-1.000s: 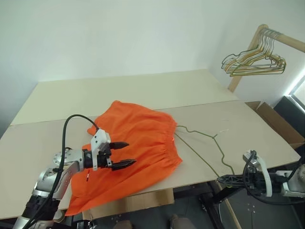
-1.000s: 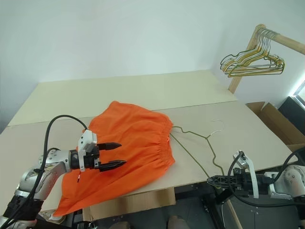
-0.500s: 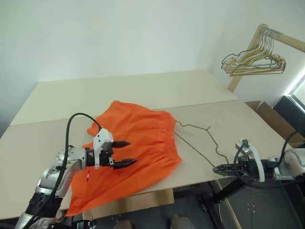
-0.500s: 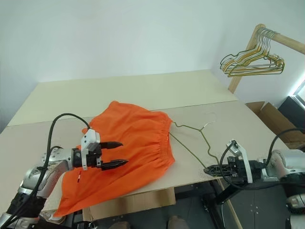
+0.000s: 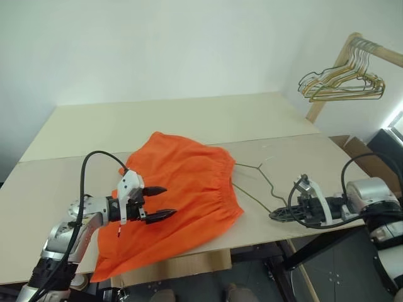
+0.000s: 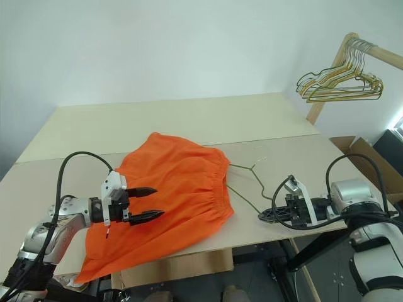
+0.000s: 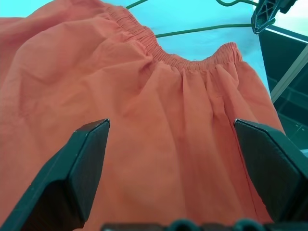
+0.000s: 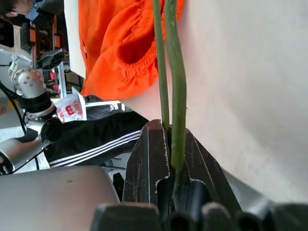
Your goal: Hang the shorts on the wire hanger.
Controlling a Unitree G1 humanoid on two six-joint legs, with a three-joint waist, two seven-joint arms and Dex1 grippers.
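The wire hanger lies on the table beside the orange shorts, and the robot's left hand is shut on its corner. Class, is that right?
Not quite: the hand shut on the wire hanger is the right hand, as the right wrist view shows. The left hand hangs open above the shorts. Nor does the hanger just lie beside them: its far end is hidden at their waistband.

Left pincer [image 5: 160, 202] agape, right pincer [image 6: 266, 216] clamped.

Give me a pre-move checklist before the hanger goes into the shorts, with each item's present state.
1. Right gripper shut on the wire hanger: ok.
2. Left gripper open over the shorts: ok.
3. Shorts held by the left gripper: not ok.
4. Waistband facing the wire hanger: ok.
5. Waistband opened for the hanger to enter: cannot tell.
6. Shorts lying fully on the table: not ok, one corner overhangs the near edge.
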